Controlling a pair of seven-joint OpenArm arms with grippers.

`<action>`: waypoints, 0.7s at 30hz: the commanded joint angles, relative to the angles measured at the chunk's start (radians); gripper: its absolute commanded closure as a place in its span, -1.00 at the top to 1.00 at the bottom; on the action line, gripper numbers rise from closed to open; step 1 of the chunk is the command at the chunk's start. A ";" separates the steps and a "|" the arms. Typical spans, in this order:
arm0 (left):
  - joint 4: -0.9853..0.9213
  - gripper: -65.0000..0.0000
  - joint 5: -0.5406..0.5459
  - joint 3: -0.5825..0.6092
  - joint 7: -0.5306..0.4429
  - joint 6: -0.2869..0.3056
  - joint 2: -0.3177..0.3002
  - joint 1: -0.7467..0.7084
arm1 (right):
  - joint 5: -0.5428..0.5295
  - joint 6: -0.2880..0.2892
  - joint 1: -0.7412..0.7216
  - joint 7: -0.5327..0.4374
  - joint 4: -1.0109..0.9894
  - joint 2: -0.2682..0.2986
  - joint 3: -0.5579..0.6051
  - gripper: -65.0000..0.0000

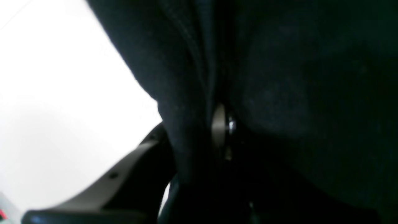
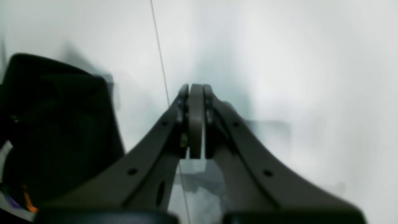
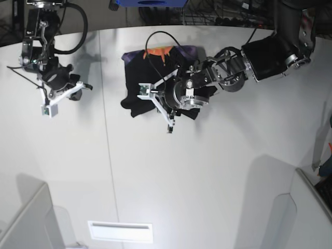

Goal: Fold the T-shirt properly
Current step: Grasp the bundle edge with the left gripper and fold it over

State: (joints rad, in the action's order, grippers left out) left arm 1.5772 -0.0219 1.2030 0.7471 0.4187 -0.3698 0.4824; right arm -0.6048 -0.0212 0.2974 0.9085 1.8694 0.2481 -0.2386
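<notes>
The left claw (image 3: 165,110) is pinched shut on a fold of the bunched black T-shirt (image 3: 140,101) on the white table (image 3: 207,181), while the right claw (image 2: 196,93) hovers closed and empty, well apart.

A white table (image 3: 171,171) fills most of the base view, with a thin seam (image 3: 108,140) running from its far edge toward the near edge, left of centre. A flat white rectangular plate (image 3: 120,232) lies near the near edge. A blue object (image 3: 148,3) sits beyond the far edge, with dark cables (image 3: 218,13) to its right.
</notes>
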 commanded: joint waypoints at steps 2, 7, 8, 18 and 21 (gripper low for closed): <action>0.009 -1.00 -0.008 0.008 -0.018 -0.005 -0.010 0.035 | -0.008 0.004 -0.007 -0.019 0.014 0.010 -0.008 -1.00; 0.005 -1.00 -0.008 0.010 -0.050 -0.004 -0.030 0.039 | -0.008 0.002 -0.013 -0.019 0.012 0.006 -0.008 -1.00; 0.005 -1.00 -0.008 0.010 -0.050 -0.004 -0.030 0.037 | -0.008 0.002 -0.016 -0.019 0.012 0.000 -0.008 -1.00; 0.013 -1.00 -0.006 -0.001 -0.047 -0.004 -0.030 0.031 | -0.008 0.002 -0.043 -0.018 0.012 -0.011 -0.002 -1.00; 0.013 -1.00 -0.006 0.002 -0.025 -0.004 -0.028 0.034 | -0.008 0.002 -0.043 -0.018 0.012 -0.011 -0.003 -1.00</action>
State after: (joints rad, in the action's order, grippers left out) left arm 1.5761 -0.0242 1.2118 0.7147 0.4191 -0.4000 0.4961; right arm -0.6048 -0.0212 0.2638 0.9085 1.8656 0.2264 -0.2375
